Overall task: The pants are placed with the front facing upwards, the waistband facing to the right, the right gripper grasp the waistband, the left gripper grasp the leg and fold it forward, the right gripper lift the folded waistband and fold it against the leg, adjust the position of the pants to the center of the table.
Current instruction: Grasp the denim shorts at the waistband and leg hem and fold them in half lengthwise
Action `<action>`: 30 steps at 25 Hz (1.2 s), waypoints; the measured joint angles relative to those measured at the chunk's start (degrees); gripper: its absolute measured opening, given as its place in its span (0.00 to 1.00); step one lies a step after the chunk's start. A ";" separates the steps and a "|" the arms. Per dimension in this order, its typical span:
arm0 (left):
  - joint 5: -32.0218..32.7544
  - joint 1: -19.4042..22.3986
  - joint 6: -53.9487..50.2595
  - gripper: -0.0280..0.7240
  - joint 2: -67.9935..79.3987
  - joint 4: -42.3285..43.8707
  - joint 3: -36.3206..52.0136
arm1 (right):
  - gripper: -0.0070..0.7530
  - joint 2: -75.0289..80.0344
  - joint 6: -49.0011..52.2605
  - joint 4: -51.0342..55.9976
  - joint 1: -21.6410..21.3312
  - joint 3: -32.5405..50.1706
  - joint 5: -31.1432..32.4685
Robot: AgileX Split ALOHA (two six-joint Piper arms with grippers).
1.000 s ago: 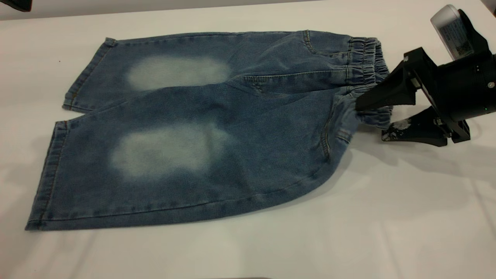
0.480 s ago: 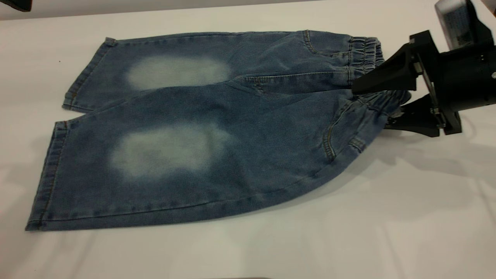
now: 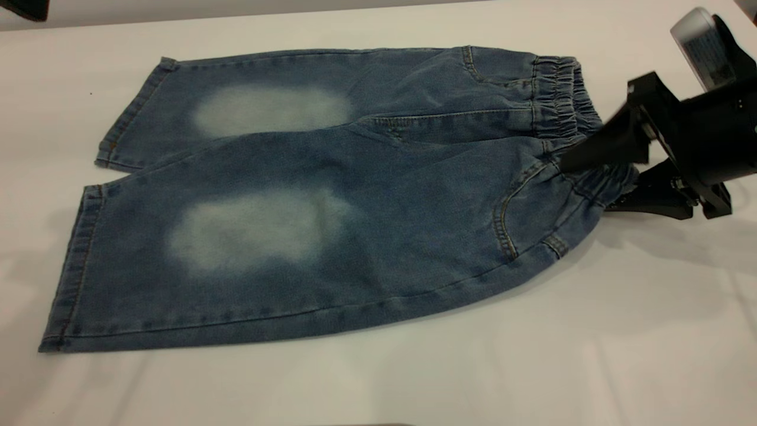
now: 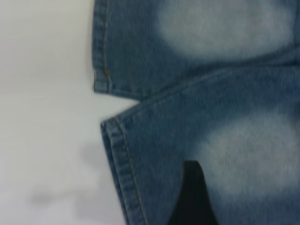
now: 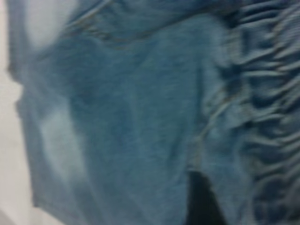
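pants [image 3: 331, 195] are being kept flat on the table [image 3: 591, 355] | waistband [image 3: 597, 177] is between open right gripper [image 3: 582, 180] fingers | left gripper [image 4: 192, 197] above the leg hems, finger state unreadable

- Plain white table [image 3: 591, 355], smooth and unmarked, spreading well past everything on it; soft grey shadows along the near and right parts.
- Blue denim pants [image 3: 366, 195] lying front up directly on the tabletop, legs pointing left, gathered waistband [image 3: 559, 97] at the right.
- Both legs flat against the surface, hems near the left edge; far leg partly overlapped by the near one, a pale faded oval on each thigh.
- Far part of the waistband resting on the table; near part raised off it, a shadow underneath.
- In the left wrist view, the two leg hems [image 4: 110, 136] lying on bare white tabletop [image 4: 42, 117].
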 joint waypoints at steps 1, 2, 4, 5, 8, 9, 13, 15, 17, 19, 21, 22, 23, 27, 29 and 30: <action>0.87 0.00 0.00 0.70 0.00 -0.05 0.00 | 0.41 0.00 0.00 0.00 -0.07 0.00 -0.65; 1.80 0.00 0.00 0.70 0.00 -0.02 0.00 | 0.34 0.00 0.00 0.05 -0.07 0.00 -1.03; 3.95 0.00 0.00 0.70 0.00 -0.07 0.00 | 0.17 0.00 -0.29 0.02 -0.13 0.00 -1.35; 5.48 0.00 0.00 0.70 0.00 -0.07 0.00 | 0.11 0.00 -0.44 0.07 -0.13 0.00 -1.41; 10.84 0.00 0.00 0.70 0.00 -0.07 0.08 | 0.07 0.00 -0.71 0.07 -0.13 0.00 -1.84; 12.16 0.00 0.00 0.70 0.00 -0.07 0.52 | 0.07 0.00 -0.84 0.07 -0.13 0.00 -1.90; 13.03 0.00 -0.34 0.70 0.38 -0.07 5.44 | 0.07 0.00 -1.02 0.07 -0.13 0.00 -2.07; 13.16 0.00 -1.69 0.70 0.85 0.31 8.31 | 0.07 0.00 -1.07 0.07 -0.13 0.00 -2.07; 12.74 0.00 -4.23 0.70 1.04 1.52 10.26 | 0.07 0.00 -1.07 -0.05 -0.13 0.00 -2.12; 10.31 0.00 -8.11 0.70 1.04 3.50 11.70 | 0.07 0.00 -1.07 -0.29 -0.13 0.00 -2.12; 7.53 0.00 -11.05 0.70 1.52 5.47 12.97 | 0.07 0.00 -1.07 -0.45 -0.13 0.00 -2.12; 6.27 0.00 -12.19 0.70 2.04 6.40 13.26 | 0.07 0.00 -1.07 -0.50 -0.13 0.00 -2.12; 5.37 0.00 -12.88 0.70 3.13 7.30 13.31 | 0.07 0.00 -1.07 -0.56 -0.13 0.00 -2.12; 3.06 0.00 -13.69 0.70 8.64 8.83 13.33 | 0.06 0.00 -1.07 -0.56 -0.17 0.00 -2.12; 1.36 0.00 -13.75 0.70 12.06 9.39 13.33 | 0.06 0.00 -1.07 -0.63 -0.17 0.00 -2.12; 0.14 0.00 -13.75 0.70 13.98 9.63 13.33 | 0.06 0.00 -1.07 -0.67 -0.17 0.00 -2.12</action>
